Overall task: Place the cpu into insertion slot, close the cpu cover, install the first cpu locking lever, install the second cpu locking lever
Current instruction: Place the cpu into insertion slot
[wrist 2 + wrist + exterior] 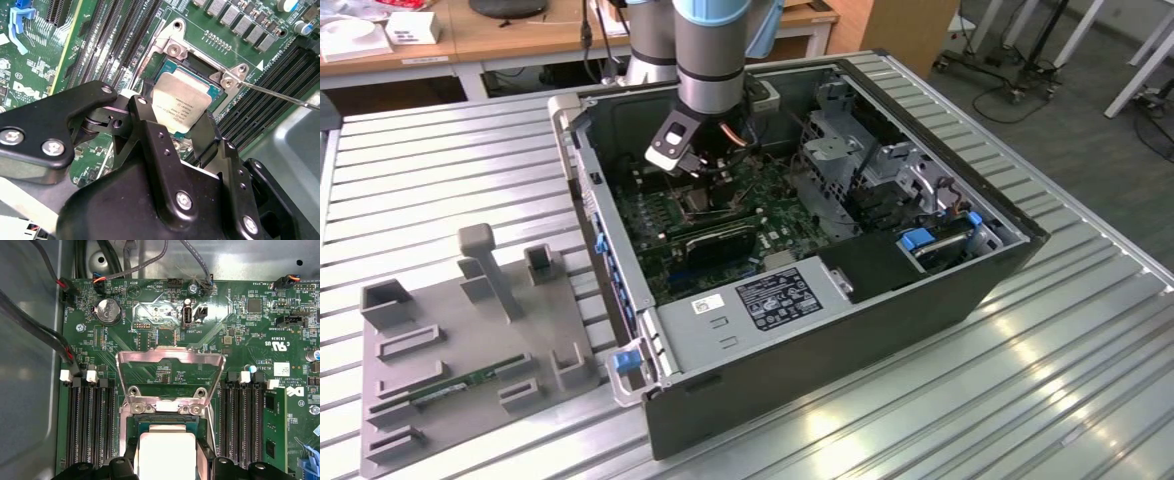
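The cpu, a small square chip with a tan-silver face, sits between my black fingers and lies tilted over the insertion slot. My gripper is shut on the cpu's two opposite edges. In the first wrist view the cpu is at the slot, and the cpu cover stands swung open behind it. A thin locking lever sticks out beside the slot. In the exterior view the gripper is down inside the open computer case, over the green motherboard.
Black memory slots flank the socket on both sides. Cables run along the case wall. A grey fixture holding a memory stick lies on the slatted table at the exterior view's left. Drive cages fill the case's other end.
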### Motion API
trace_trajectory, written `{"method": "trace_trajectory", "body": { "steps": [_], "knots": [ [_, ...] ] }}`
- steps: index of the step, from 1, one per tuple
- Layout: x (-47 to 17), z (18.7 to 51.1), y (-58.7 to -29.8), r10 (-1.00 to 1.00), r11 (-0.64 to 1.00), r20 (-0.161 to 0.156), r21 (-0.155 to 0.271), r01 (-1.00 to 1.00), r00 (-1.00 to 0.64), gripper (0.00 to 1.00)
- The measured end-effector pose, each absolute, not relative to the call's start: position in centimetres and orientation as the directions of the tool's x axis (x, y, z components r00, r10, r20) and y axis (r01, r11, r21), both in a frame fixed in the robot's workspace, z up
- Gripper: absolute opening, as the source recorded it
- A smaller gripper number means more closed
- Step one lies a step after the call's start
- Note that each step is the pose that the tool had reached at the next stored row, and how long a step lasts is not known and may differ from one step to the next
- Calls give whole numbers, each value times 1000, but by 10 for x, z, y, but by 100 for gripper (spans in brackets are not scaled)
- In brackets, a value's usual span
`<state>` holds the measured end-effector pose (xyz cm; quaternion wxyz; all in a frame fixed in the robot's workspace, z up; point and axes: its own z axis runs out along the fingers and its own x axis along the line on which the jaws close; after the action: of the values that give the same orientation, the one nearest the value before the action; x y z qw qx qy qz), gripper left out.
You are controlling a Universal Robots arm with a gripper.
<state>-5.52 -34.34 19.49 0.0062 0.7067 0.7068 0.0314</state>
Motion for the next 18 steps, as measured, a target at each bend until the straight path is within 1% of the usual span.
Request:
{"method": "trace_trajectory", "body": {
  "steps": [18],
  "knots": [
    [-55,193,-343,999,-25,36,53,998,23,54]
  ]
}}
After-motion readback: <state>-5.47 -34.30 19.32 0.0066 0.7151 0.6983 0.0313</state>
